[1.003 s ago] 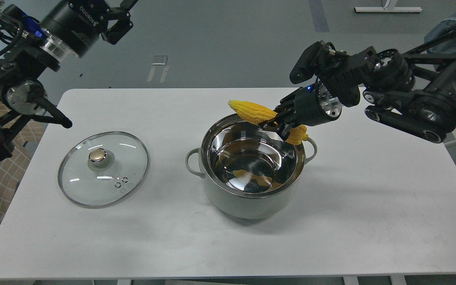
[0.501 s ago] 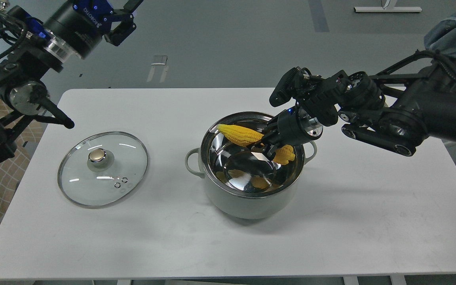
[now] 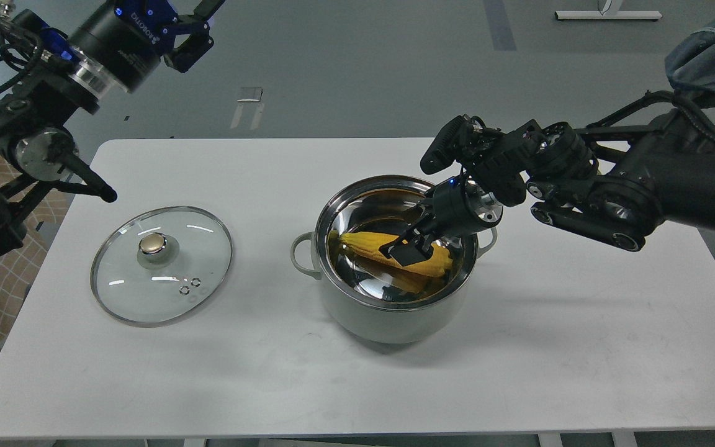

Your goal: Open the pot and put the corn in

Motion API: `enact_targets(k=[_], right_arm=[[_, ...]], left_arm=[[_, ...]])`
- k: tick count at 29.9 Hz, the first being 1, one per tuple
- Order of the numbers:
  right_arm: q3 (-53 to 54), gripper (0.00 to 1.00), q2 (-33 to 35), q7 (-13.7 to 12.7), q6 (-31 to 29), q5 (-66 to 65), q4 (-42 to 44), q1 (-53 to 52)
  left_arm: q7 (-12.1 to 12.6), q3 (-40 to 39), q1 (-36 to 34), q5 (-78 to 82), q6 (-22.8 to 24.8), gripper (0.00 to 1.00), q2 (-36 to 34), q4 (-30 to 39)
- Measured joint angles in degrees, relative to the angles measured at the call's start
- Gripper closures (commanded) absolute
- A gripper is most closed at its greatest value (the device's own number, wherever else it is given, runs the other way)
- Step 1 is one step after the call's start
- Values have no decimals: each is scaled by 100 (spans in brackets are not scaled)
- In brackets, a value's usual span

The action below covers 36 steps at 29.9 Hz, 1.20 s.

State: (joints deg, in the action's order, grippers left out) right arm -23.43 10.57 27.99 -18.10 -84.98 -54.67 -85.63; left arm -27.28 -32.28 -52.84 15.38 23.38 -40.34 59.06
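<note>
The pale grey-green pot (image 3: 395, 323) stands uncovered in the middle of the table, showing its shiny steel inside. The yellow corn (image 3: 364, 243) lies low inside the pot, its tapered end pointing left. My right gripper (image 3: 403, 250) reaches down into the pot from the right and its fingers sit around the corn's middle, open. My left gripper (image 3: 199, 31) is raised high at the far left, above the table's back edge, open and empty.
The round glass lid (image 3: 162, 266) with a gold knob lies flat on the white table (image 3: 581, 347) to the left of the pot. A black part of my left arm (image 3: 87, 180) hangs just above the lid's far side.
My right gripper has come down and to the left, carrying the corn from above the pot's far rim to deep inside the pot. The left arm has barely moved.
</note>
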Motion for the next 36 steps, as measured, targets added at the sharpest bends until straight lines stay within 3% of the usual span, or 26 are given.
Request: enact_targets(k=[6,16,20,30,36], right_arm=[[146,0,26,1,11,895,205,-341],[1931,0,118,0,67,2482,2100,-269],[3142,0,204,0,70,3209,2580,286],[6111,0,57,1,-35,4557,2815,2338],[6771,0,-264,0,-177,4995,2801,2962]], left_arm=[[58,7,1,18,-5,2,2,-10],[73,3,26,36,-11,2,239,-109],[60,-23,49,26,45,2,446,-346],[172,-76,148,-6,398,2,1637,-2055],[175,-82,392,15,462,2,2085,-2359]])
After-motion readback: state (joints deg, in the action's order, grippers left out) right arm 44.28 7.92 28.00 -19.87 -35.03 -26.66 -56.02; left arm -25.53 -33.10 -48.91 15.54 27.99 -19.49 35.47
